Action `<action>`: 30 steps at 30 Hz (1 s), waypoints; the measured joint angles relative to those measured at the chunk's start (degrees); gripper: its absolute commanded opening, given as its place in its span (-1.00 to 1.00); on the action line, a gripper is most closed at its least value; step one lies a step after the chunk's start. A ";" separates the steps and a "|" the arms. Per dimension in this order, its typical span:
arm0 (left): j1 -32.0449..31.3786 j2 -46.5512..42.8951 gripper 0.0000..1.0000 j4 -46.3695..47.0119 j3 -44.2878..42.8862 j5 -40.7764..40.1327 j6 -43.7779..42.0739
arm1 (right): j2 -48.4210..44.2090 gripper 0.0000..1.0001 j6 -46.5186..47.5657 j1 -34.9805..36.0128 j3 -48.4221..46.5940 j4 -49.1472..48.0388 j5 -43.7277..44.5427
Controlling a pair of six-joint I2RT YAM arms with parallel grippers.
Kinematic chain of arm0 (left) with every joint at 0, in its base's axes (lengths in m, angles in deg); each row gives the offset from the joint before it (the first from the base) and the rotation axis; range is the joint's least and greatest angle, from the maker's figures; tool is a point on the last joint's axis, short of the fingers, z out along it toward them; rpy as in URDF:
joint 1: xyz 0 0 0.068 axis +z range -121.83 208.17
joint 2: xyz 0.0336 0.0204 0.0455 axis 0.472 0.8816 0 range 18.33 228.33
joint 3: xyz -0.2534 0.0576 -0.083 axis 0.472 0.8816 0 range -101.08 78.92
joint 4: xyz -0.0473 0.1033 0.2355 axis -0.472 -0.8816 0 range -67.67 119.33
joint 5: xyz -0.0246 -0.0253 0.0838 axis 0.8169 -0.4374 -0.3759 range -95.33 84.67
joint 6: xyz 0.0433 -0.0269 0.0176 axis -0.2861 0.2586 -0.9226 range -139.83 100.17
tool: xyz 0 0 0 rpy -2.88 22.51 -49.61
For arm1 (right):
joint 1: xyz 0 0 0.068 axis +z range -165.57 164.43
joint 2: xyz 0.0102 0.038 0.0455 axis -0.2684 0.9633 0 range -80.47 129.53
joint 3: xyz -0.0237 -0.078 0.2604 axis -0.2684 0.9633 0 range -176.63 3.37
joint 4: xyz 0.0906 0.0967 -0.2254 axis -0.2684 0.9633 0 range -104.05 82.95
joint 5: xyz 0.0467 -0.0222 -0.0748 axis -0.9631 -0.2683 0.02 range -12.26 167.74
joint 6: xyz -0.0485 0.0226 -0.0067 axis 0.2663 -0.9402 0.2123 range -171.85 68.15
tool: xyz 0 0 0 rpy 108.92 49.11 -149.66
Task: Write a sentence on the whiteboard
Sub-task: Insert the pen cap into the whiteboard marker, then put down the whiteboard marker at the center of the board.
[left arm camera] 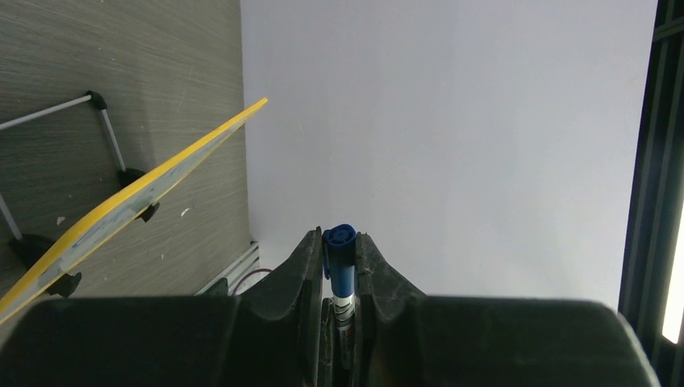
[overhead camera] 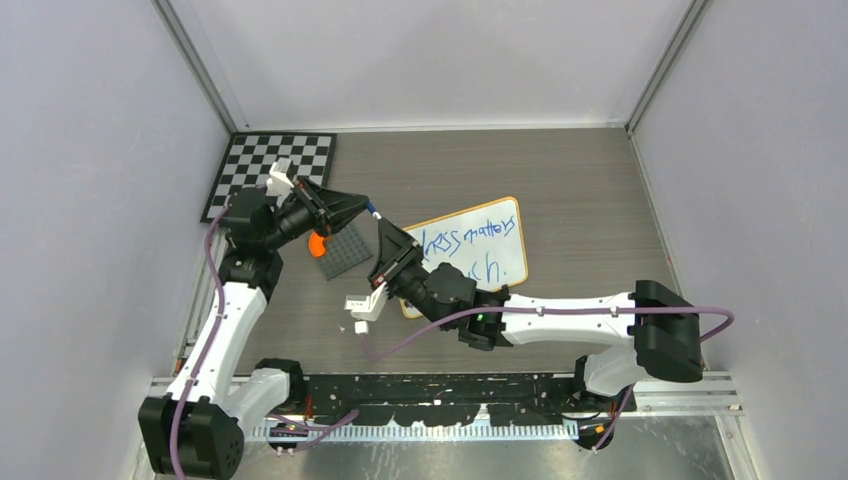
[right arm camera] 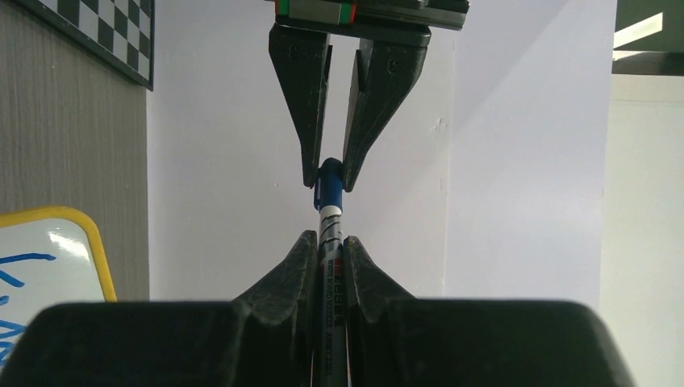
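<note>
Grey wood-grain table (overhead camera: pixel 590 190), white walls. Whiteboard (overhead camera: pixel 490 245) sits tilted on a wire stand right of table centre, skewed, its near-left corner under the right arm. Sentence (overhead camera: pixel 478 238) in blue on it, two lines, start hidden behind the right gripper (overhead camera: pixel 382 232). Both grippers are on one marker (right arm camera: pixel 331 222), held in the air left of the board. Right gripper is clamped on the barrel. Left gripper (right arm camera: pixel 329 179) pinches the blue cap (left arm camera: pixel 339 258) at its fingertips. Checkerboard (overhead camera: pixel 270 165) at the far-left corner, studded plate (overhead camera: pixel 345 250) below the left gripper.
</note>
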 measured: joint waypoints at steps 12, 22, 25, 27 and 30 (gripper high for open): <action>2.21 4.55 -1.00 1.84 -5.75 7.82 3.52 | -2.34 0.25 3.85 -1.57 2.99 -3.48 -4.17; 3.96 7.65 -1.00 0.31 -13.90 10.08 2.23 | -5.99 0.74 6.23 -1.64 6.75 -5.14 -7.15; 4.68 8.28 -1.00 -1.25 -15.32 9.20 0.17 | -6.84 0.74 6.43 -1.57 7.34 -5.31 -7.67; 5.16 9.42 -1.00 -2.69 -16.63 8.55 -1.46 | -7.08 0.74 6.38 -1.57 7.41 -5.33 -7.82; 6.88 11.26 -1.00 -5.11 -18.49 7.02 -4.31 | -7.48 0.74 5.81 -1.53 7.41 -5.29 -7.76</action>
